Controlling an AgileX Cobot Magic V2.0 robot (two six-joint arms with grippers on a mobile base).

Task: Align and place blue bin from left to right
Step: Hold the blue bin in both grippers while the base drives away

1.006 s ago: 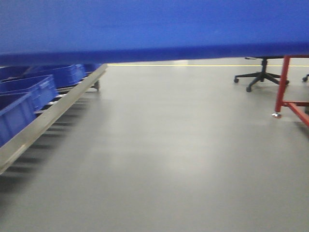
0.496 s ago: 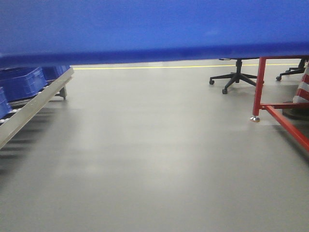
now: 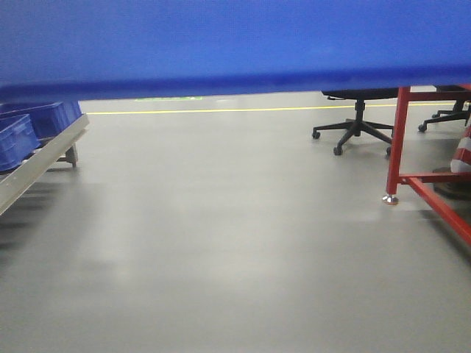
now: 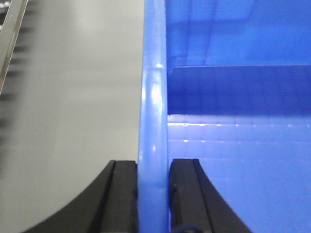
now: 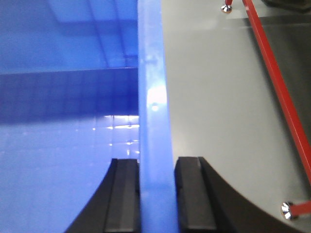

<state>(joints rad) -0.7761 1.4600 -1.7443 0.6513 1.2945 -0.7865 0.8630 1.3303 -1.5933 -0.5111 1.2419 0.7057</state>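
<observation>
The large bright-blue plastic bin (image 3: 235, 44) is up off the ground, right against the front camera. Its wall fills the whole top band of that view from side to side, its lower edge dark and level, with grey floor (image 3: 221, 250) showing beneath it. The left tool (image 4: 153, 194) is pinching the bin's left rim, one black finger outside the wall and one inside, both pressed to the thick edge. The right tool (image 5: 156, 194) clamps the opposite rim the same way. Down the middle the floor runs wide and bare all the way out to a thin yellow floor line (image 3: 221, 110). Along the left edge of the floor sits a metal-railed roller rack (image 3: 37, 165), with darker blue plastic crates (image 3: 18, 136) resting on it. From the left wrist its rail only clips the top corner, well apart from the rim. On the right stands a red metal frame (image 3: 401, 140), its post on a silver foot (image 3: 391, 199) and its low rail slanting along the floor's right edge. In the right wrist view that rail runs alongside the bin's rim with a strip of floor between them. Beyond the post, near the yellow line, is a black office chair on castors (image 3: 357, 129), and a red-and-white striped cone (image 3: 462, 151) peeks in at the far right, partly hidden by the frame.
</observation>
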